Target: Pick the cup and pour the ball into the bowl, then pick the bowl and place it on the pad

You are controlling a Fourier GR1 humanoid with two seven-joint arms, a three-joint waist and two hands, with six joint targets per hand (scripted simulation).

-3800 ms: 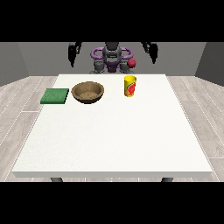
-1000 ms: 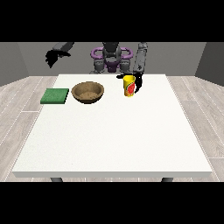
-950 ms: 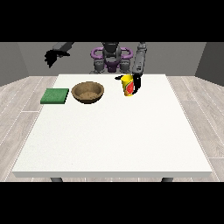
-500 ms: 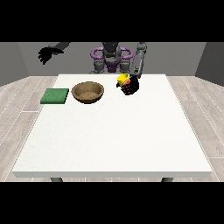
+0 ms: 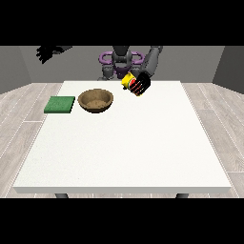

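The yellow cup (image 5: 129, 81) with red markings is lifted off the table and tilted, its mouth turned toward the view's left. The hand at the view's right (image 5: 141, 84) has its fingers curled round it. A brown wooden bowl (image 5: 96, 100) sits on the white table (image 5: 128, 143), to the left of and below the cup. A flat green pad (image 5: 60, 104) lies left of the bowl. The hand at the view's left (image 5: 46, 52) is raised high, off to the left of the table, with fingers spread. The ball is not visible.
The robot's torso (image 5: 121, 62) stands behind the table's far edge. Grey plank floor surrounds the table on both sides.
The hand at the view's right closed on the cup, lifted it off the table and tipped it toward the bowl. The other hand rose up and out to the left.
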